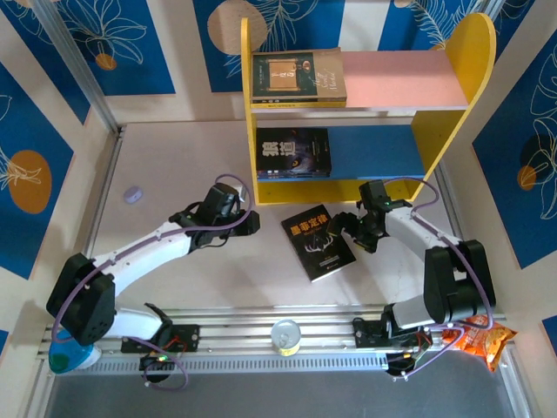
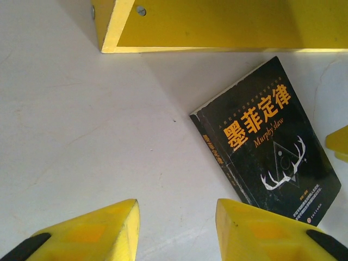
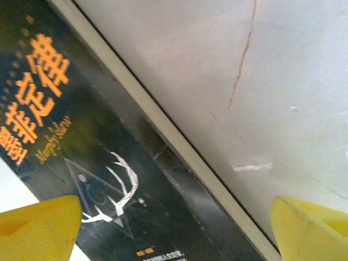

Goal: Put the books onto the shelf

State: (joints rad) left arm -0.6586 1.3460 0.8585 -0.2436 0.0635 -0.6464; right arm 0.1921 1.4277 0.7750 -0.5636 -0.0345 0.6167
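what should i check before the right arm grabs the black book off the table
1. Black book lies flat on the table, cover up: ok.
2. Right jaws open, one finger over the cover and the other over bare table, straddling the book's long edge: ok.
3. Grip on the book: not ok, nothing closed on it yet.
4. Left jaws empty and off the book: ok.
5. Free room on the shelf's pink board, right of the stored books: ok.

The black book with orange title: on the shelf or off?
Off. The black book lies flat on the table, before the shelf.
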